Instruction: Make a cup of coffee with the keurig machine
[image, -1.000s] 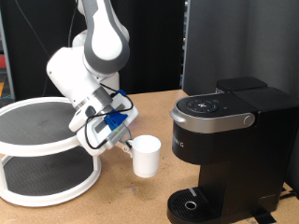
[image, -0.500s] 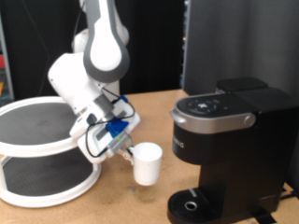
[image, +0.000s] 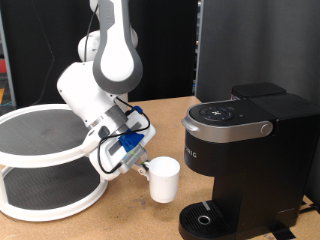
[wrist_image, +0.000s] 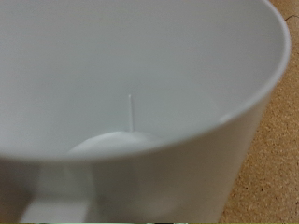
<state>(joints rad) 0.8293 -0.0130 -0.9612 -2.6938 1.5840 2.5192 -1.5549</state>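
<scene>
A brown particle-board tabletop (image: 130, 220) fills the lower part of the exterior view, with a dark, dim room behind it and a tall black panel (image: 245, 45) standing at the back, toward one o'clock. At nine o'clock sits a round two-tier white stand (image: 45, 160) with dark mesh shelves. The white Franka arm (image: 105, 60) comes down from twelve o'clock and bends toward the centre of the table. Its gripper (image: 140, 165), wrapped in blue parts and black cables, is closed on the handle of the cup (image: 163, 180), a small white mug, gripping it from the nine o'clock side. The cup is upright, its long axis vertical and its open mouth facing up, and it sits near the picture's centre, just beside the keurig machine (image: 245, 150) at that machine's nine o'clock; whether its base touches the table cannot be told. The black machine stands at four o'clock with its silver-trimmed lid (image: 230, 115) down and its round drip tray (image: 205, 218) at the base, at five o'clock of the cup. In the wrist view the cup's white interior (wrist_image: 131, 103) fills nearly the whole frame, empty, with a strip of brown board (wrist_image: 276, 159) showing beside it
</scene>
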